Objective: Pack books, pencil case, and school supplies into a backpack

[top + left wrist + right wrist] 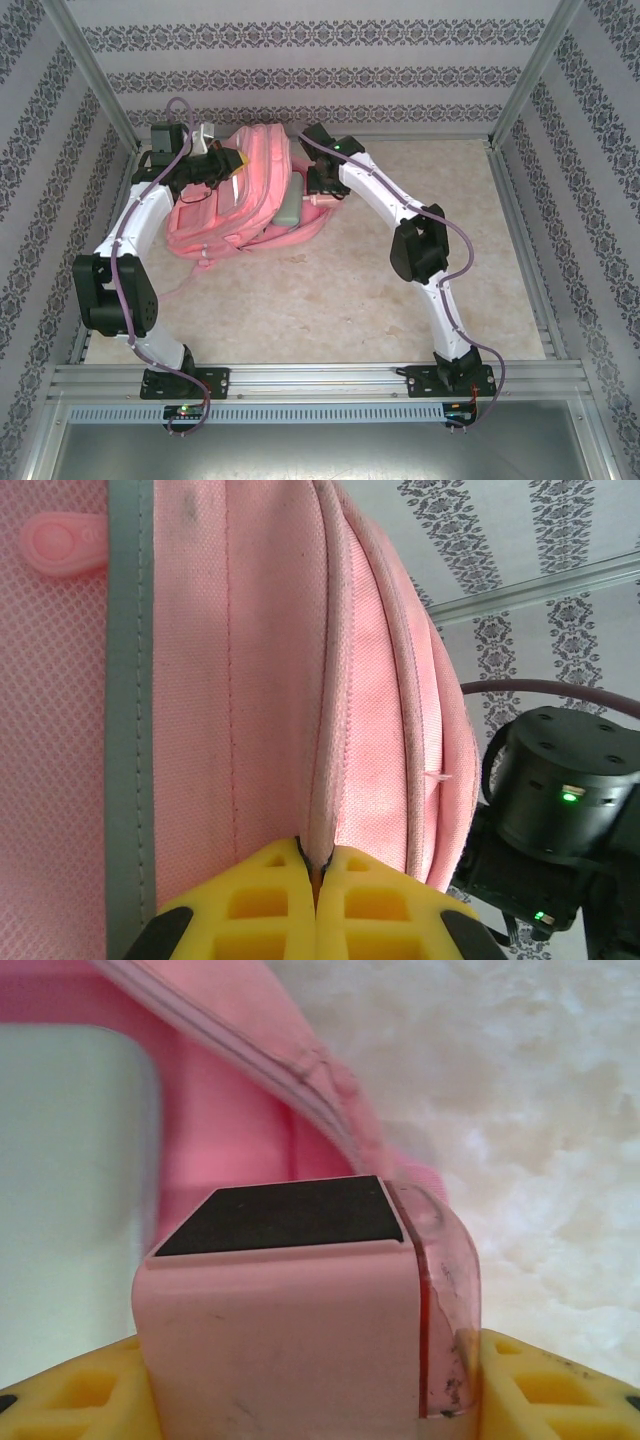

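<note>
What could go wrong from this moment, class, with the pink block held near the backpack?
1. The left pincer pinches a thin fold of the backpack; it may slip, and the opening could sag.
2. The pink block in the right pincer might catch on the zipper edge just ahead.
3. The pencil case lies beside it and could crowd its way in.

1. You have 1 backpack (pixel 255 165).
2. You have 1 pencil case (pixel 290 208).
3. You have 1 pink block (pixel 280 1330).
4. You have 2 arms: left arm (pixel 130 225) and right arm (pixel 370 185).
5. You have 2 grippers: left gripper (pixel 318 900) and right gripper (pixel 300 1385).
</note>
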`<control>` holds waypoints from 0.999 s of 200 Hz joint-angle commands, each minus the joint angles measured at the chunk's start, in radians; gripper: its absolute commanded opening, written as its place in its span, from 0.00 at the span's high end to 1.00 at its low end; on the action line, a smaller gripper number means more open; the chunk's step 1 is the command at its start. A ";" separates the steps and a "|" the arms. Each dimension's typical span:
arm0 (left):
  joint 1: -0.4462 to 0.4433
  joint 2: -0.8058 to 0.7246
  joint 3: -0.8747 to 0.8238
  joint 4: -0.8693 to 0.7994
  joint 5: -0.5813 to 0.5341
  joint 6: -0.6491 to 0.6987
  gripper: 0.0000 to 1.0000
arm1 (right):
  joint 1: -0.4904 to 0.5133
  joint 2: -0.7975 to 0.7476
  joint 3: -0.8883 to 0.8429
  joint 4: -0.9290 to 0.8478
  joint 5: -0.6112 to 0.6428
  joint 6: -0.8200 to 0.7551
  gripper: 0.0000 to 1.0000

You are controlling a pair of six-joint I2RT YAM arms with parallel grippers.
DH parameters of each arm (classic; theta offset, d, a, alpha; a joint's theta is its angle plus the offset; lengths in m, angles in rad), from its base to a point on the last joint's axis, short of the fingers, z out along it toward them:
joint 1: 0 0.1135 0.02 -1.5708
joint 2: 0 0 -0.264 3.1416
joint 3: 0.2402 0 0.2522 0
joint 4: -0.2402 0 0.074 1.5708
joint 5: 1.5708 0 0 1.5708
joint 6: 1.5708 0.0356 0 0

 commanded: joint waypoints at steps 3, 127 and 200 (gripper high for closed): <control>-0.008 -0.060 -0.007 -0.008 0.021 0.026 1.00 | 0.001 -0.007 0.040 -0.072 0.119 -0.059 0.49; -0.008 -0.059 -0.014 0.002 0.043 0.019 1.00 | 0.086 0.153 0.173 -0.005 -0.061 -0.102 0.43; -0.008 -0.062 -0.001 -0.043 0.046 0.060 1.00 | 0.039 0.083 0.099 0.039 -0.129 -0.099 0.02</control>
